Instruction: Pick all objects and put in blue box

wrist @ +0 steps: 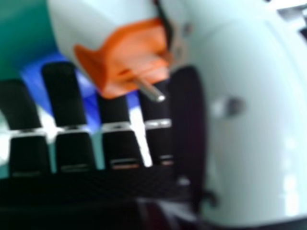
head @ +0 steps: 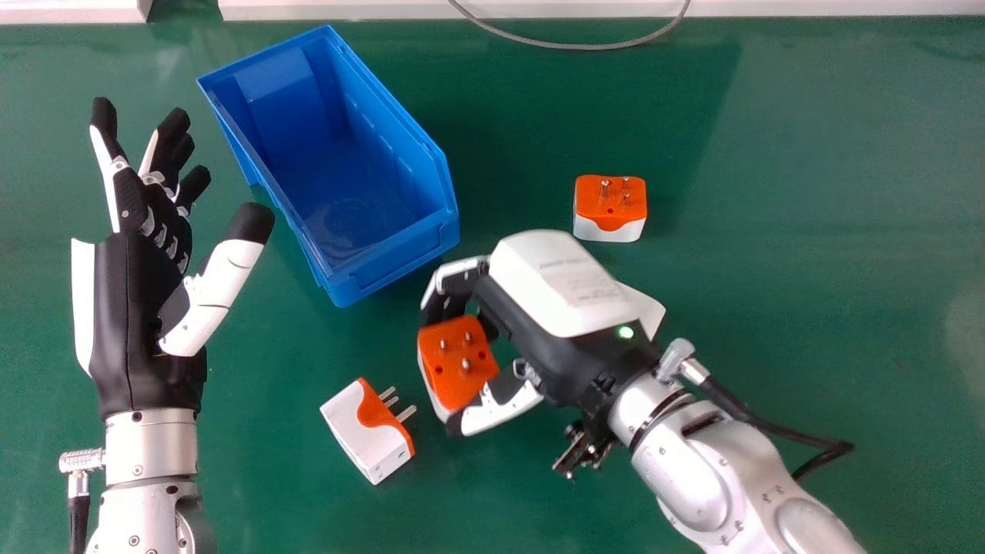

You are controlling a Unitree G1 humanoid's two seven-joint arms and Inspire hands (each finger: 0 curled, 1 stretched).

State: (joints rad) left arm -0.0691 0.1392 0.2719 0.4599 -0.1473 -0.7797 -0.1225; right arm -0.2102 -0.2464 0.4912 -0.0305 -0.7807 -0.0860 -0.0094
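Clamping an adapter (head: 454, 381) between curled fingers and thumb, the right hand (head: 562, 292) leaves the pins (head: 465, 365) clear, likely easing release into the nearby blue box (head: 338, 177) toward the worktop's (head: 846, 308) far-left corner; the left hand (head: 135, 308) idles, fingers extended.

no words, numbers or signs can be read. faint grey print sits on the white cover (head: 550, 285) over the back of the right hand (head: 539, 335), behind its fingers (head: 458, 271) on the wrist side. one mark is nearer the fingers and another farther back from them, toward the wrist (both too small and faint to make out).
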